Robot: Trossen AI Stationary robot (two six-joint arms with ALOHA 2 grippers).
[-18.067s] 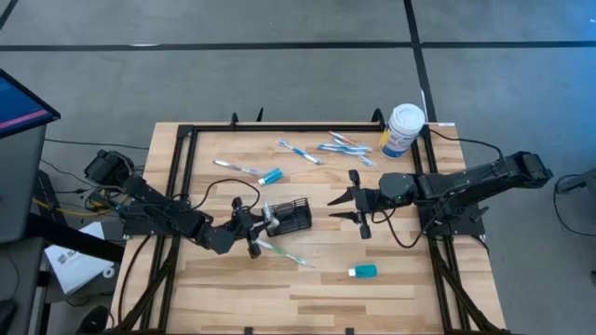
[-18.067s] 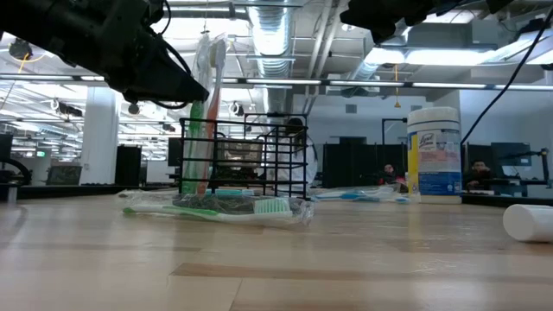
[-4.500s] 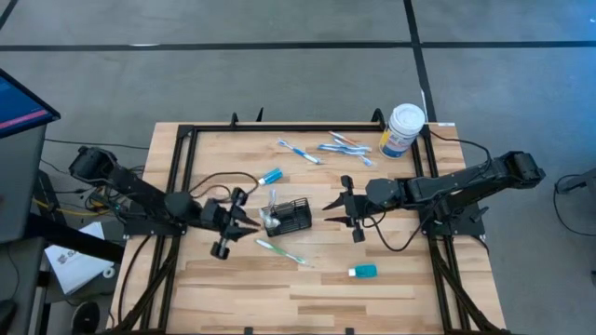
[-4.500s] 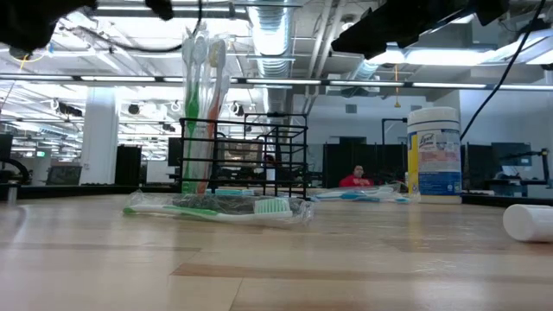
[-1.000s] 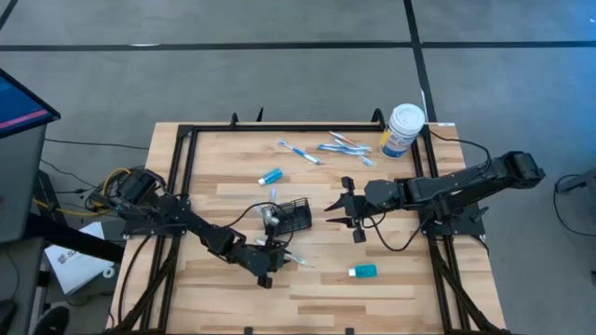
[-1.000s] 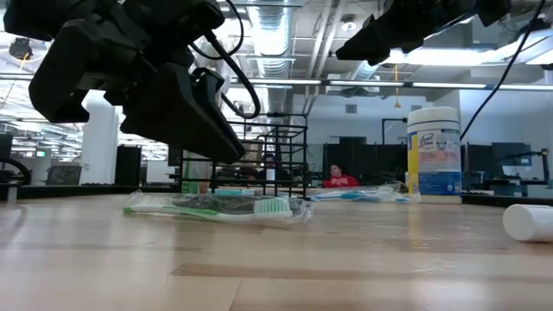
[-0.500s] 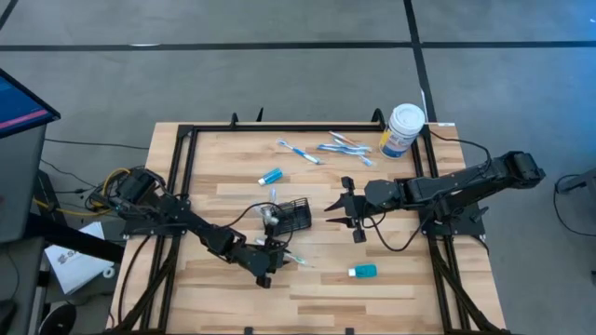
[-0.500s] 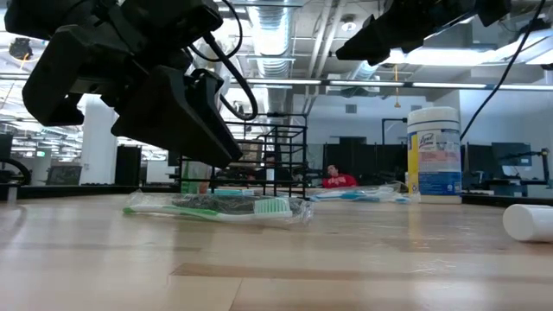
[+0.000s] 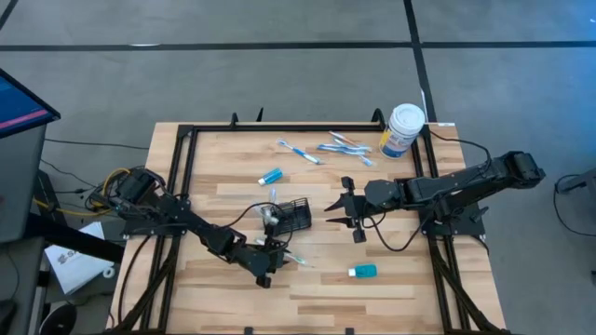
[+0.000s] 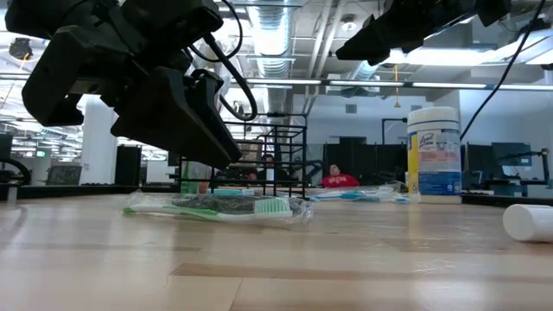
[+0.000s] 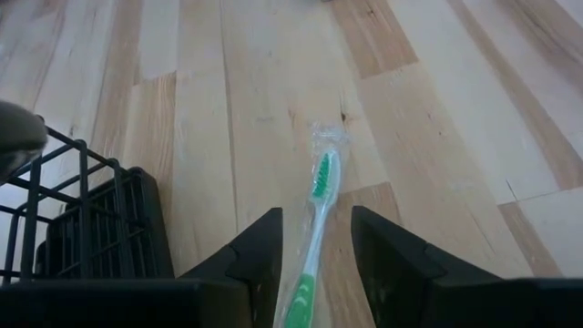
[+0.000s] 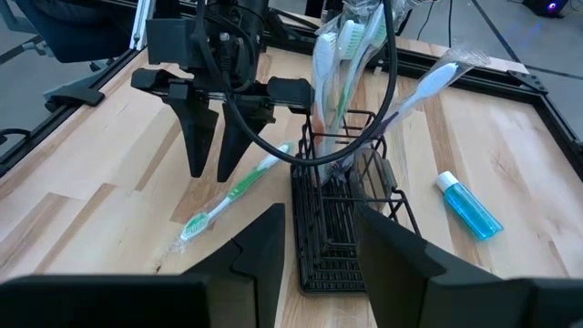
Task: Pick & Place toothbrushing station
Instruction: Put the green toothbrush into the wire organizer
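Note:
The toothbrushing station, a black wire-mesh holder, stands on the table's middle with wrapped toothbrushes upright in it. A wrapped green toothbrush lies flat on the wood just near of it. My left gripper hangs open a little above this toothbrush, one finger to each side of its handle, touching nothing. My right gripper hovers open to the station's right, raised and facing it.
A white canister stands at the far right corner. Loose wrapped toothbrushes lie at the far side. One blue tube lies beyond the station, another near the front. A black frame rims the table.
My left gripper's fingers have spread a little wider above the green toothbrush, with the arm moving down and sideways. The toothbrush and the station have not moved.

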